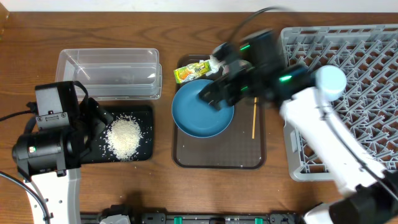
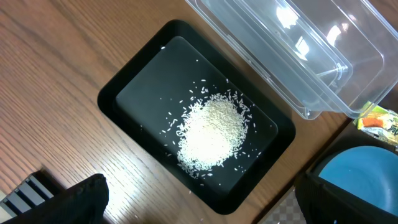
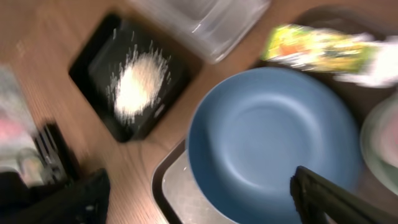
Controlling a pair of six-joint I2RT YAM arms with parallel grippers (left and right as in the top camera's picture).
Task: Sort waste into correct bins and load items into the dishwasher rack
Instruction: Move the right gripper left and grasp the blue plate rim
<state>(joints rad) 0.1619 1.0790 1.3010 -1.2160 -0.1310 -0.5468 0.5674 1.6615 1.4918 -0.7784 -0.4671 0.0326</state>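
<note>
The white rice (image 1: 124, 137) lies heaped in the black tray (image 1: 144, 112); it also shows in the left wrist view (image 2: 211, 134) and the right wrist view (image 3: 140, 84). The clear tub (image 1: 109, 73) stands behind it. The dark blue plate (image 1: 202, 112) sits on the brown serving tray (image 1: 217, 160) with the yellow-green wrapper (image 1: 189, 71) and the chopstick (image 1: 254, 118). My left gripper (image 2: 205, 211) is open and empty beside the black tray. My right gripper (image 3: 199, 205) is open above the plate (image 3: 273, 137). The grey rack (image 1: 354, 81) is at the right. The cup is hidden and the light blue bowl is on the rack.
A pale round edge (image 3: 380, 137) at the right of the right wrist view may be the mint bowl. A white blurred thing (image 1: 217, 61) lies by the wrapper. My right arm (image 1: 323, 130) crosses the rack's left side. Bare wood lies along the table's front.
</note>
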